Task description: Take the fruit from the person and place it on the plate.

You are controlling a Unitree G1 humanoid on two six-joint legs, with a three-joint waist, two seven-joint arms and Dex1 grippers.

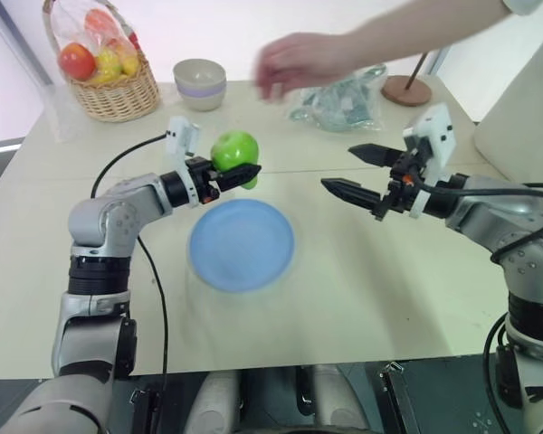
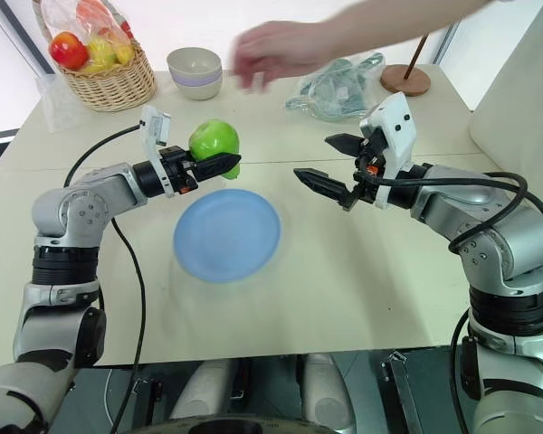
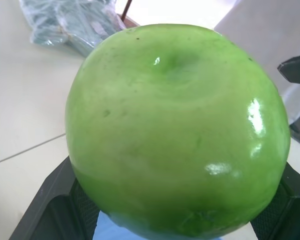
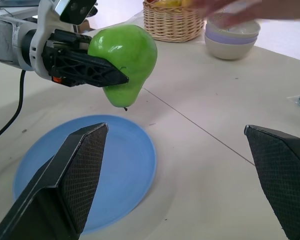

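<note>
Fingers of the left gripper (image 1: 238,174) pinch the fruit (image 1: 234,154), held in the air just past the far rim of the plate (image 1: 242,244). The glossy skin could slip from so narrow a pinch, and released from here the fruit might strike the rim and roll away. It is bright green, pear-shaped, slightly lumpy. The right gripper (image 1: 355,172) hangs wide apart, empty, across the plate. The person's hand (image 1: 294,61) hovers beyond.
</note>
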